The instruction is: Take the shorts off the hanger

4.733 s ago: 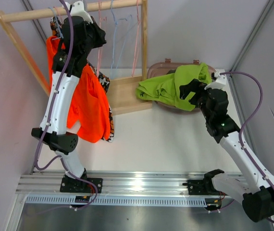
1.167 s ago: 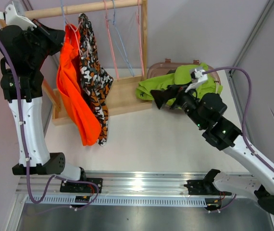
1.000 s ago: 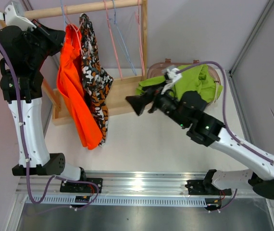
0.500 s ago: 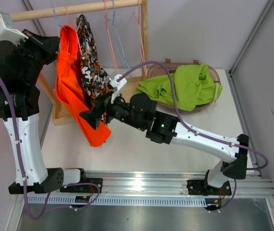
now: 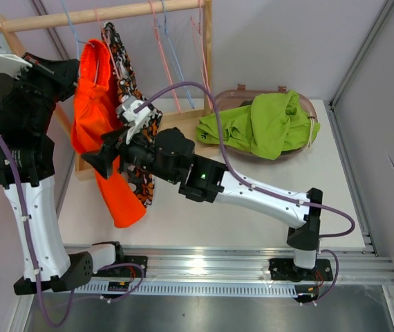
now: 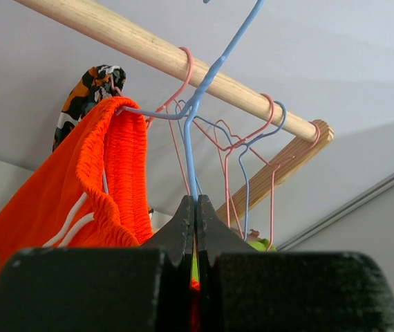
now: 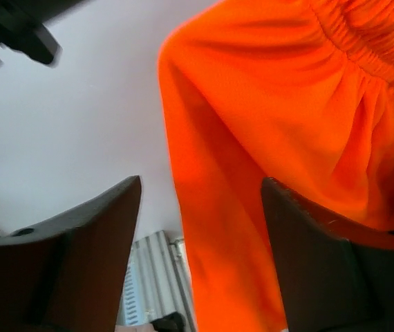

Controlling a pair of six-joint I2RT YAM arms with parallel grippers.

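Note:
Bright orange shorts (image 5: pixel 92 121) hang from a blue hanger (image 6: pixel 204 76). My left gripper (image 5: pixel 71 68) is shut on that hanger's wire (image 6: pixel 195 202), just below the wooden rod (image 6: pixel 183 62). My right gripper (image 5: pixel 95 160) is open, with its jaws on either side of the orange shorts' (image 7: pixel 266 104) hanging leg (image 7: pixel 202 181). The camouflage shorts (image 5: pixel 124 69) hang right behind the orange pair. The lime green shorts (image 5: pixel 266 124) lie in the brown basket (image 5: pixel 242 90). The navy-black and dark olive shorts are out of view.
The wooden rack (image 5: pixel 207 62) stands at the back left on a wooden base (image 5: pixel 176 131). Empty pink and blue hangers (image 5: pixel 176 55) hang on its rod (image 5: pixel 128 12). The right arm stretches across the table's middle. Walls close in left and right.
My right arm has swung from the basket leftwards across the table to the orange shorts, and its gripper has begun to close. My left gripper has pulled the hanger and orange shorts a little left.

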